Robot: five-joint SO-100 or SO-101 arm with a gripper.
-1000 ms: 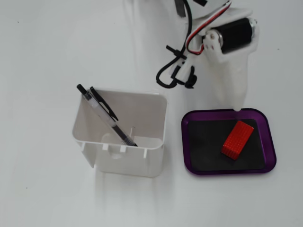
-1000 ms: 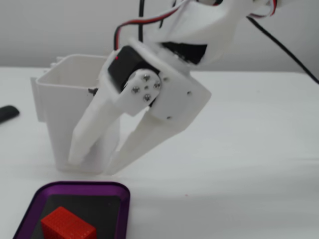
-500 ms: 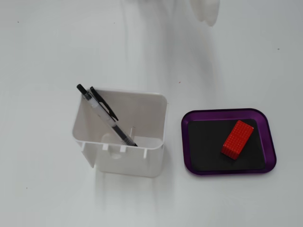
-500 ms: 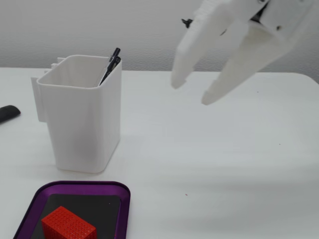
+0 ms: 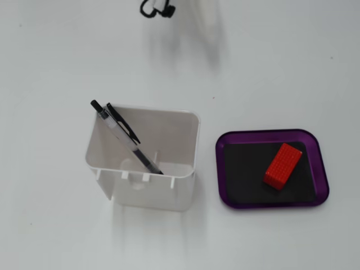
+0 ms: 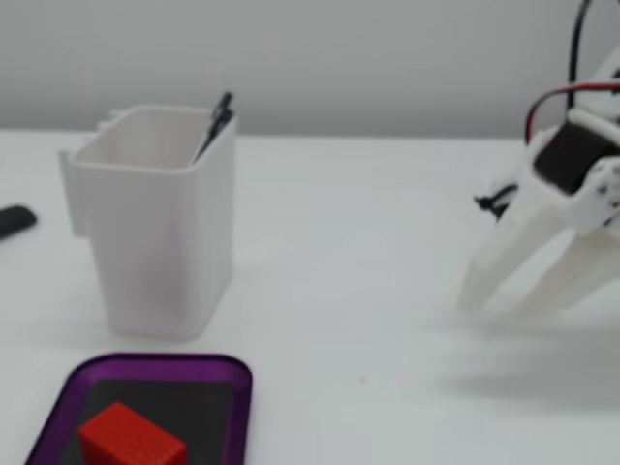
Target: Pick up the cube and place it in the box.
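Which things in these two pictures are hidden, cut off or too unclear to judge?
- Tray: its near part is cut off by the bottom edge in the low fixed view.
- Pen: only the tip shows there; the white container hides the rest.
- Claw: blurred there; only a cable and part of a blurred finger show in the top-down fixed view.
- Dark object: cut off at the left edge.

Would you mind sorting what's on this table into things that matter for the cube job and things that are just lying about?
Part of the job:
cube, lying in the box
box
gripper, open, empty

Just lying about:
white pen container
pen standing in it
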